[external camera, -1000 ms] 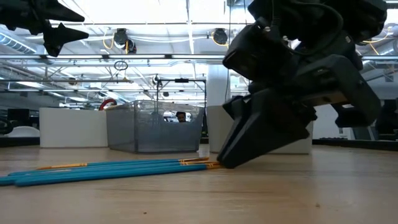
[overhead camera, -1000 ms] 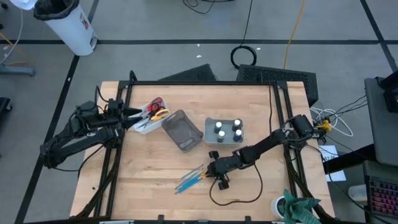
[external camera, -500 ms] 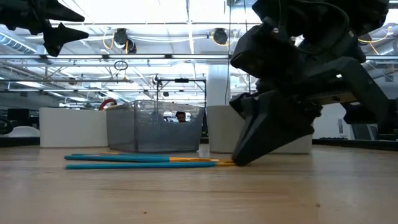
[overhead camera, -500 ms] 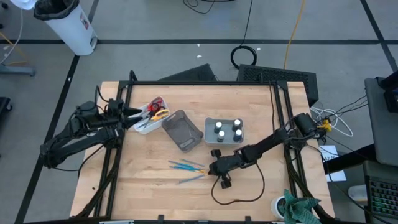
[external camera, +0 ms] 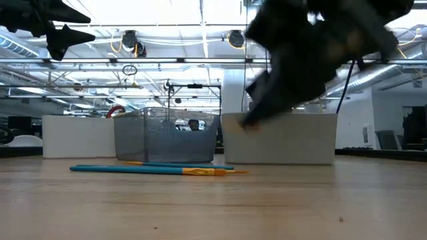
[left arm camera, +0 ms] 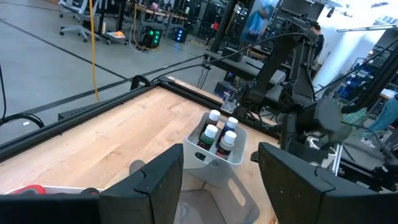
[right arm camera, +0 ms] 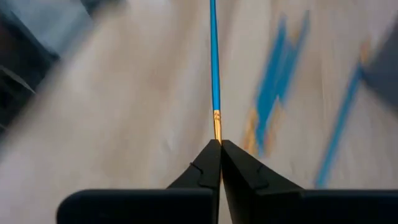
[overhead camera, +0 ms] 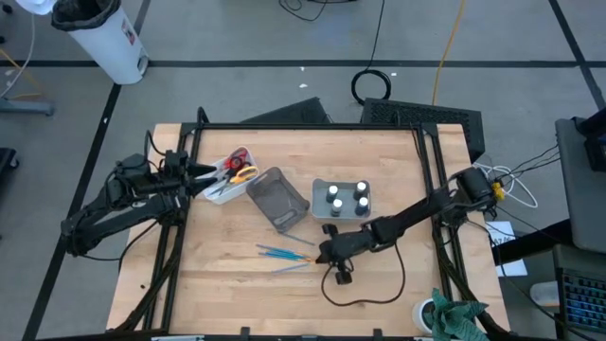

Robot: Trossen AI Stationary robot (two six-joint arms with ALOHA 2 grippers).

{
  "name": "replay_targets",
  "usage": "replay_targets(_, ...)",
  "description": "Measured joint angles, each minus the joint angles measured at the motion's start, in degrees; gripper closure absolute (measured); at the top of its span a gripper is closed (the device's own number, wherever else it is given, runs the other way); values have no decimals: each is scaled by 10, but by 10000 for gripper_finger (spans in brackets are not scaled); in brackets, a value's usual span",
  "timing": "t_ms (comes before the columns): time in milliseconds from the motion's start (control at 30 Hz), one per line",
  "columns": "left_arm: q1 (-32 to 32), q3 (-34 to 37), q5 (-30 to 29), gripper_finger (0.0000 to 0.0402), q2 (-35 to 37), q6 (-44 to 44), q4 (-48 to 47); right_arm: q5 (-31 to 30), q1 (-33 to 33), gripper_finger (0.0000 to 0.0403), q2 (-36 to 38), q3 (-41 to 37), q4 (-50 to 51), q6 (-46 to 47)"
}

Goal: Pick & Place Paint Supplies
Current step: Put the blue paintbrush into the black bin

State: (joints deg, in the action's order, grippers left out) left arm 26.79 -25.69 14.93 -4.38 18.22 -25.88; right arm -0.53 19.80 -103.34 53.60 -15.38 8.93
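Near the front middle of the table, the right gripper [overhead camera: 323, 256] has its two fingers pressed together on the orange ferrule end of one thin blue brush [right arm camera: 214, 56]. The right wrist view shows this best: the fingertips meet in a point and the brush runs straight out from them, its long axis in line with the gripper. So the pinch is at one tip, and the whole handle hangs out ahead of the fingers; any lift will probably let the far end droop or swing.

From above, the brush reads as lying leftward from the gripper, toward the middle of the table. Two more loose brushes [overhead camera: 284, 268] lie on the wood just beside it, roughly parallel. The low view shows what the top view cannot: the gripper is off the table with a clear gap below it, while teal brushes [external camera: 153, 169] rest flat on the surface. Whether the pinched brush is among those or raised, that view does not tell.

Behind the brushes sits a grey mesh basket [overhead camera: 278, 198], and to its right a grey tray [overhead camera: 342, 210] with four white-capped bottles [overhead camera: 347, 197]. Farther left, scissors [overhead camera: 237, 168] lie in a white bin.

The left gripper [left arm camera: 221, 180] waits at the table's left edge, fingers spread and empty, well apart from the brushes. The right arm is clearly the nearer one.
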Motion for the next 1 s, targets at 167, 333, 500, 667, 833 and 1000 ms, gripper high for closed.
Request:
replay_targets(167,0,0,0,188,0,0,0,53,-7,403,7,0,-154,7)
replay_targets(333,0,0,0,188,0,0,0,32,-34,403,-9,56,-203,8)
replay_targets(500,0,0,0,188,0,0,0,-135,-78,403,-8,183,45,76)
replay_targets(667,0,0,0,188,0,0,0,-259,-120,403,-10,224,206,152)
replay_targets(833,0,0,0,188,0,0,0,-188,-138,403,-9,213,206,176)
replay_targets(1000,0,0,0,188,0,0,0,-189,-145,403,-10,195,200,175)
